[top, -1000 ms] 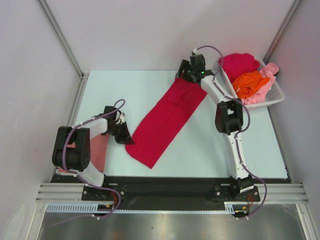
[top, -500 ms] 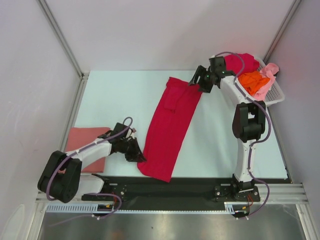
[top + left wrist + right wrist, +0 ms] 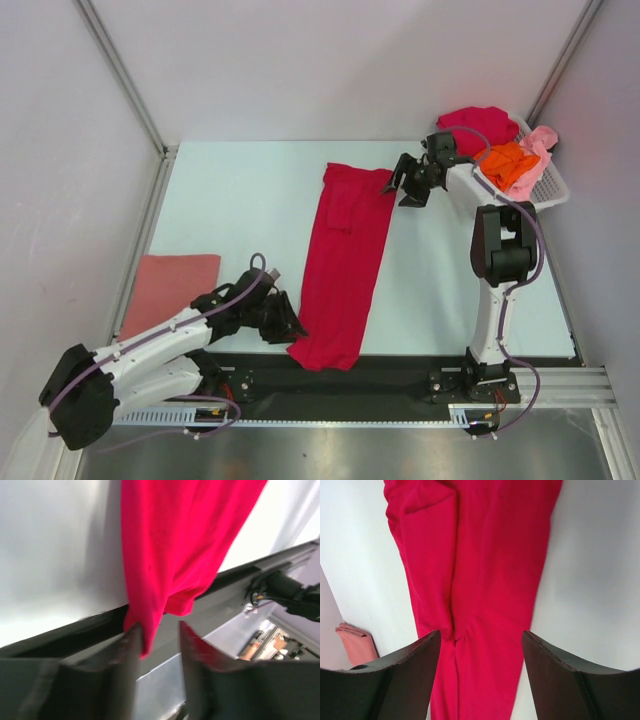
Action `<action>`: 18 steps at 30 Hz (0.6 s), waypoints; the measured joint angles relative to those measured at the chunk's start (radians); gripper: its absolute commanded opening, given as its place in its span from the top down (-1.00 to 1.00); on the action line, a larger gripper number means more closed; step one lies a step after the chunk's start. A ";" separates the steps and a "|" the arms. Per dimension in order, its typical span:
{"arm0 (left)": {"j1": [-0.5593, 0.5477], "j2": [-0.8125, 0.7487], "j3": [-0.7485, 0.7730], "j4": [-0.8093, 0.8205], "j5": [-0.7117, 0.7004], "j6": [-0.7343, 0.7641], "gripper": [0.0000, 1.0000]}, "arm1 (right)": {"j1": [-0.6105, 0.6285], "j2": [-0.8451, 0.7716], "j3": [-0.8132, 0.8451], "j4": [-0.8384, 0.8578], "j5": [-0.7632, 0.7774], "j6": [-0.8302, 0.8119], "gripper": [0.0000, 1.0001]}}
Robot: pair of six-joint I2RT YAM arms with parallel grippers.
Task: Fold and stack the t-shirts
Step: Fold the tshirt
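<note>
A crimson t-shirt [image 3: 345, 255], folded into a long narrow strip, lies down the middle of the table; its near end hangs over the black front rail. My left gripper [image 3: 290, 328] is at its near left corner, jaws apart; in the left wrist view [image 3: 157, 630] the cloth [image 3: 170, 545] touches only the left finger. My right gripper [image 3: 398, 185] is wide open at the far right corner, above the shirt [image 3: 485, 555]. A folded salmon pink t-shirt [image 3: 170, 290] lies at the near left. Crimson [image 3: 478, 125], orange [image 3: 508, 162] and light pink [image 3: 540, 140] t-shirts sit in the basket.
The white slotted basket [image 3: 548, 192] stands at the far right corner of the table. Grey walls with metal posts close in the left, back and right sides. The black front rail [image 3: 400, 365] runs along the near edge. The salmon shirt's edge shows in the right wrist view [image 3: 357, 645].
The red shirt swung from diagonal to nearly straight and slid toward the near edge. My left gripper moved near and right with its corner; my right gripper moved right and now stands open.
</note>
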 measured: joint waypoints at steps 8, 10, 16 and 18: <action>0.025 0.069 0.160 -0.177 -0.107 0.068 -0.31 | -0.035 0.075 0.000 0.122 0.010 -0.011 -0.40; 0.046 0.086 0.220 -0.196 -0.132 0.107 -0.29 | -0.040 0.121 0.011 0.143 0.023 -0.014 -0.37; 0.146 0.129 0.301 -0.232 -0.162 0.233 -0.24 | -0.050 0.215 0.087 0.200 0.020 -0.043 0.32; 0.180 0.151 0.305 -0.252 -0.159 0.274 -0.22 | -0.050 0.238 0.093 0.224 0.018 -0.049 0.33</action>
